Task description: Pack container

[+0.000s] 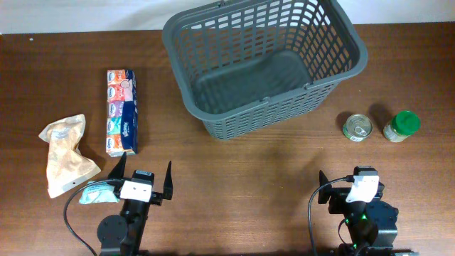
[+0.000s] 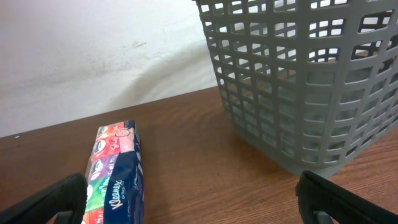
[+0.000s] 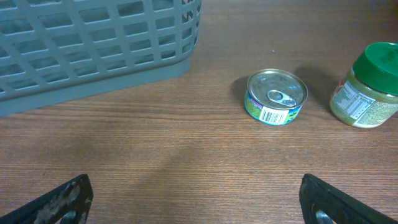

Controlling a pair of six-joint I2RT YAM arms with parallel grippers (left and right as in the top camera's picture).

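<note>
**Basket sits upright mid-bench, both hands wide open**

So the grey basket (image 1: 249, 121) is at the back middle of the bench (image 1: 234, 185), standing upright with its mouth facing straight up. Its long axis runs roughly left to right, but skewed, with the right end swung toward the far edge and the left end nearer the arms.

Left of it there's a tissue pack (image 1: 121, 112) lying lengthwise front to back, then a crumpled paper bag (image 1: 65, 153) further left. A little teal packet (image 1: 96, 192) sits right beside the left hand (image 1: 145, 165). Right of the basket are a tin can (image 1: 357, 127) and a green-lidded jar (image 1: 402, 126), side by side but apart.

The left hand and right hand (image 3: 194, 186) are both at the near edge, jaws spread wide, gripping nothing, well short of the basket.
</note>
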